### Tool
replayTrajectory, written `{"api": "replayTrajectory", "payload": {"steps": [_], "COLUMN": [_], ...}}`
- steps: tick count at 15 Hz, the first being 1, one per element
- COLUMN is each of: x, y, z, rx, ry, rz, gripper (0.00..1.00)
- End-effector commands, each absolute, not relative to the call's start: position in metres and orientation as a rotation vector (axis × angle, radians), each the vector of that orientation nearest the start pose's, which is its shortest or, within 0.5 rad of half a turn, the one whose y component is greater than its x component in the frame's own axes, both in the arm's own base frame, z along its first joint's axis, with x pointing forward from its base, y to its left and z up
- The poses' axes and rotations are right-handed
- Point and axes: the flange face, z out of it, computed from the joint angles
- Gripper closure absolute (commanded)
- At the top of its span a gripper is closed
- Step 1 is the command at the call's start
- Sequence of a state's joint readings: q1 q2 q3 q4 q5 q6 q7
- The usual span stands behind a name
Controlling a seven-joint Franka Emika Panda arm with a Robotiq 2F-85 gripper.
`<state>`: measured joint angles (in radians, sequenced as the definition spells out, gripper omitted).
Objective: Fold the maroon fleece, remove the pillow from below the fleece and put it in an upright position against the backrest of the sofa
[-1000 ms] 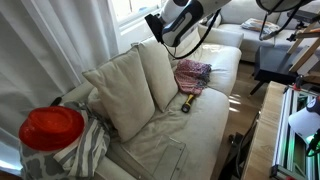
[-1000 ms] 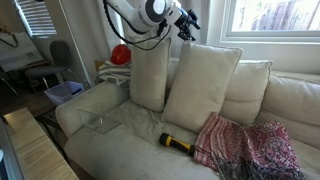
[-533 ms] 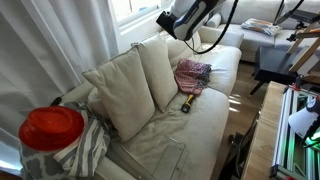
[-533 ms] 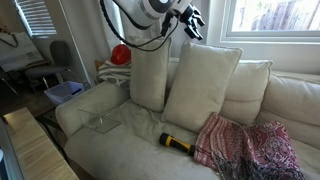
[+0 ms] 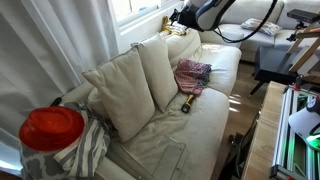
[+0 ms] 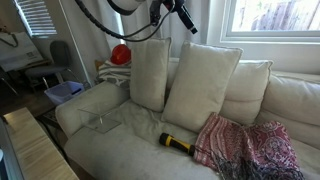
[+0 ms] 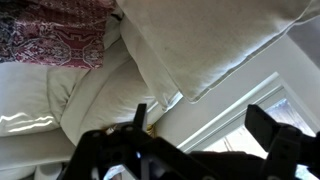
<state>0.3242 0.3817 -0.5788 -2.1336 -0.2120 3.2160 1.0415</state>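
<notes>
Your gripper (image 6: 178, 12) hangs spread and empty above the backrest of the sofa (image 6: 290, 95) — the pillow (image 6: 205, 85) looks light and squashy, so pinch a top corner.

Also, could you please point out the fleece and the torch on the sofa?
fleece (image 6: 245, 148), exterior view, middle of the patterned cloth.
torch (image 6: 178, 144), exterior view, middle of its body.

soft window daylight, blurry wrist view
</notes>
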Motion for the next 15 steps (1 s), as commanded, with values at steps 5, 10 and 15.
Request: {"api": "replayTrajectory", "payload": {"steps": [5, 10, 15], "x": [0.536, 0.515, 0.496], "y": [-0.105, -0.097, -0.093], "z": [0.364, 0.374, 0.380], "rx": [-2.897, -3.082, -3.220], "ry": [0.798, 0.419, 0.034], "rz": [-1.068, -1.004, -0.830], "gripper": [0.00, 0.00, 0.00]}}
